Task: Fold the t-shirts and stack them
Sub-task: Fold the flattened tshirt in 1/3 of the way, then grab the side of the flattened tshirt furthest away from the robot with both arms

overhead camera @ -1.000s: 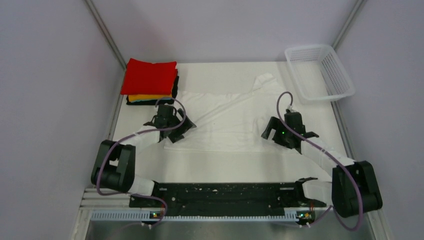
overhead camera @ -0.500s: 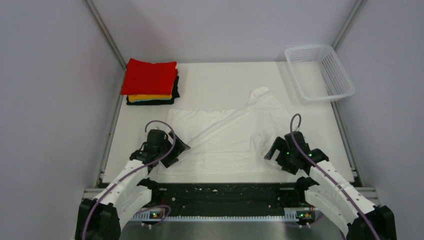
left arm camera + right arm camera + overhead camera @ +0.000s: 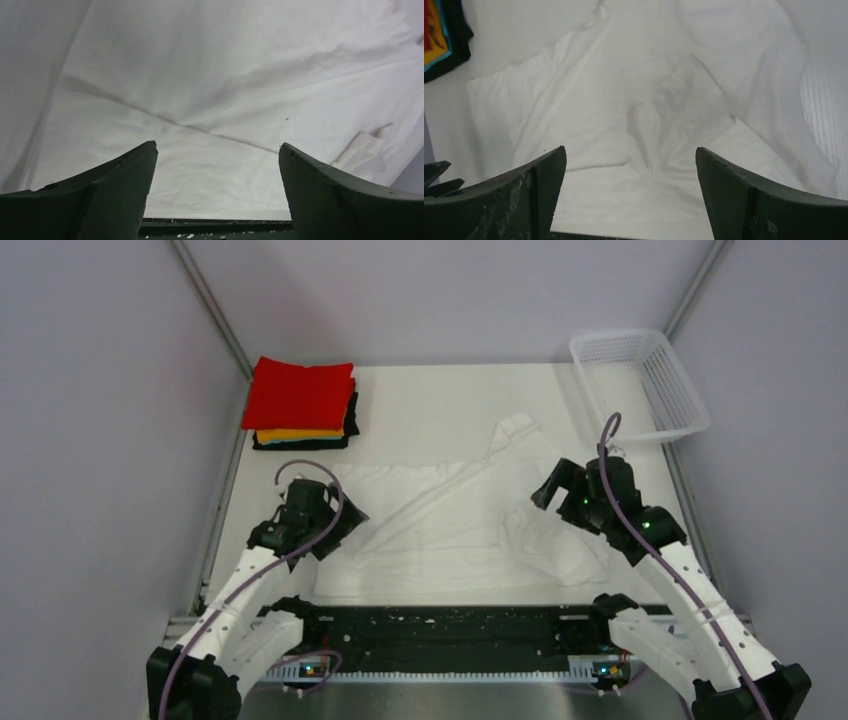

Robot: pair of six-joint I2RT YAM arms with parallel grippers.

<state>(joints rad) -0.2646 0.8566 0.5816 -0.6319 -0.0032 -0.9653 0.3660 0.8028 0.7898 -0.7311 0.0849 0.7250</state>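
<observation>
The thin white t-shirt (image 3: 440, 530) lies spread and wrinkled across the near middle of the table, one sleeve (image 3: 515, 430) pointing to the far side. My left gripper (image 3: 345, 525) hovers over its left edge, open, with only cloth (image 3: 215, 75) below the empty gap (image 3: 217, 150). Above the shirt's right part my right gripper (image 3: 555, 488) is open too, nothing between its fingers (image 3: 630, 155), creased cloth (image 3: 664, 100) beneath. A folded stack sits at the far left, red shirt (image 3: 300, 392) on top, orange-yellow (image 3: 295, 435) and black (image 3: 350, 415) under it; its corner (image 3: 439, 40) shows in the right wrist view.
A white plastic mesh basket (image 3: 640, 385) stands at the far right corner. The black mounting rail (image 3: 450, 625) runs along the near edge, just below the shirt's hem. Grey walls close in both sides.
The white shirt slid toward the near edge as both grippers came nearer. The right gripper has since swung back up and farther away; the left has lifted a little.
</observation>
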